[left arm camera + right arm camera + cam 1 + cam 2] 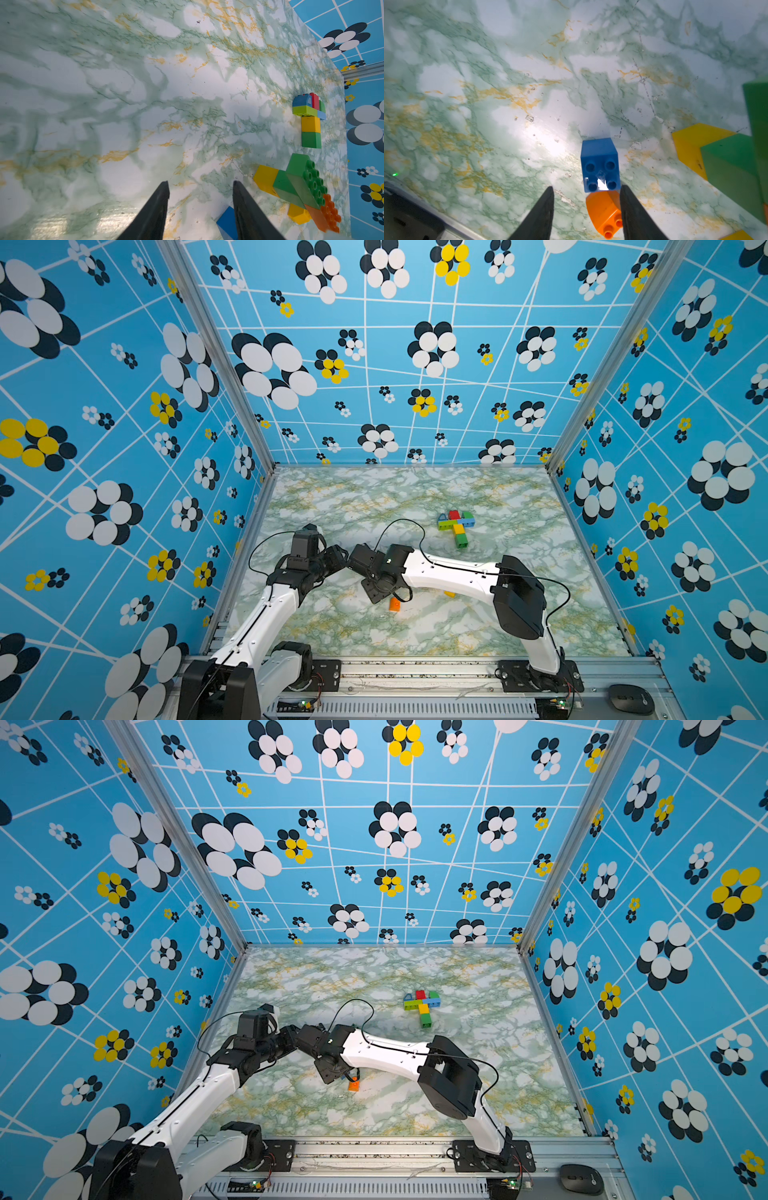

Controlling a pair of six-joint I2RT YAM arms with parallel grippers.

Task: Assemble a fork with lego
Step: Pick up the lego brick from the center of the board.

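Right wrist view: the right gripper (586, 187) is partly open and grips nothing. An orange brick (604, 212) shows between its fingers, close beside one, with a blue brick (599, 162) just past the tips. The left gripper (200, 181) gapes empty over the marble table (104, 104). A yellow-green-orange cluster (282, 182) sits near, and the T-shaped lego build (455, 526) lies well apart, farther back.

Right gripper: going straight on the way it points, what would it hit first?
Probably the blue brick, lying just ahead of the right gripper's open fingertips; the orange brick lies right beside it. How high it hovers is unclear.
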